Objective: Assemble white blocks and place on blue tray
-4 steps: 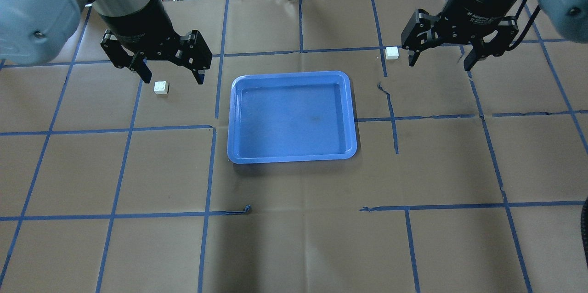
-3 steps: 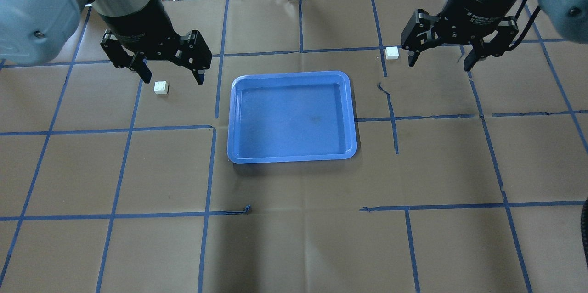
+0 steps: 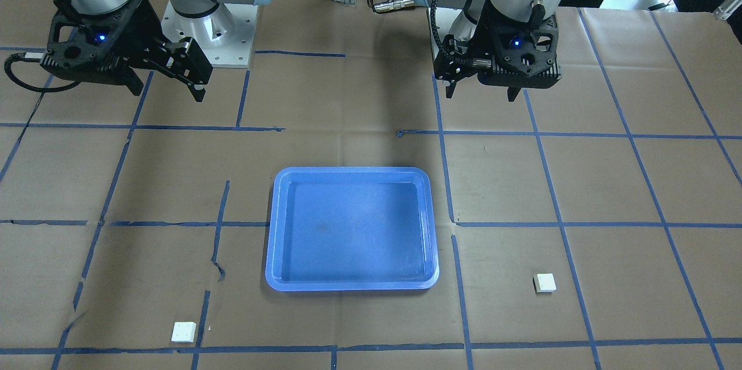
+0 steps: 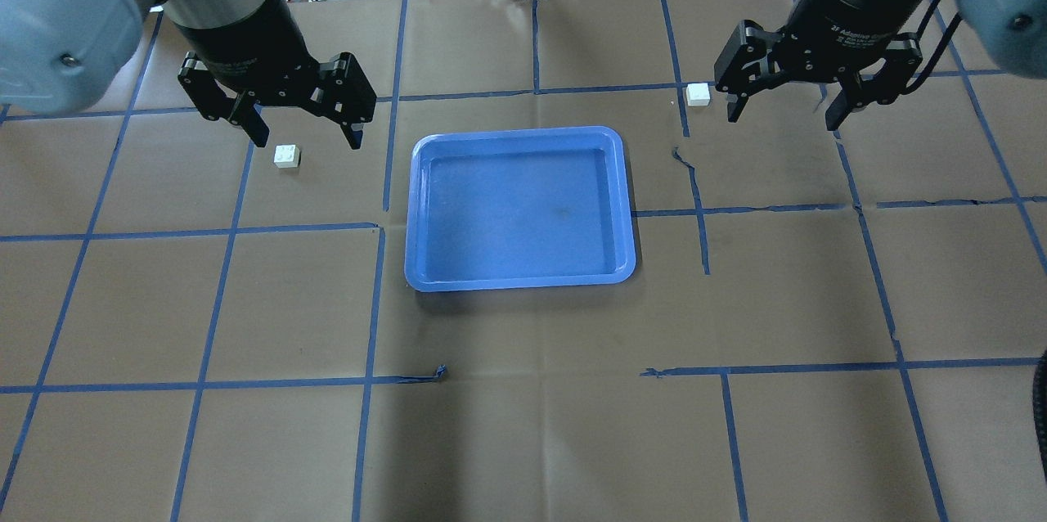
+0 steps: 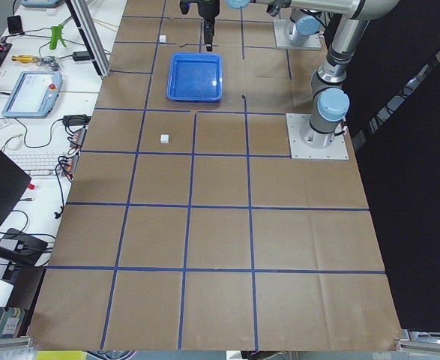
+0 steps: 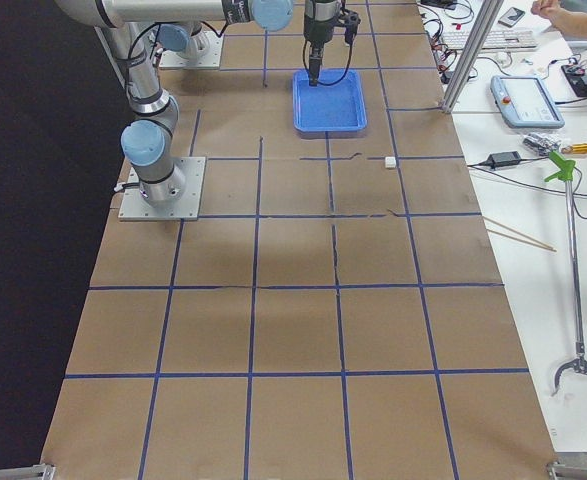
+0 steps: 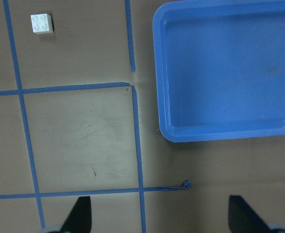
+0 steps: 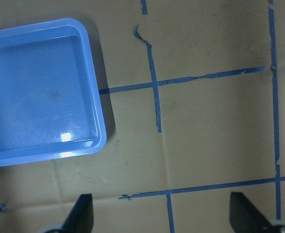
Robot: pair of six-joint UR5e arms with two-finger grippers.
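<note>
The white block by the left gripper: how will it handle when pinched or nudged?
The white block is likely rigid: a moulded brick with crisp edges and four studs. Tiny beside the blue tray, it is probably light, so a nudge may slide it. Squat and flat-sided, it seems unlikely to roll or tip.

Left block [image 4: 286, 155]: I see bare brown paper [image 4: 523, 440] on every side; approach from above is open.
Right block [image 4: 698, 94]: stands alone beside flat tape lines [image 4: 286, 382]; open all round.
Between blocks: the blue tray [image 4: 515, 281], with its raised rim, is my one obstacle.
Tray floor: bare, reachable from above.
Left gripper [image 4: 307, 139]: jaws wide, hanging above the paper.
Right gripper [image 4: 783, 119]: jaws wide, also aloft.
</note>
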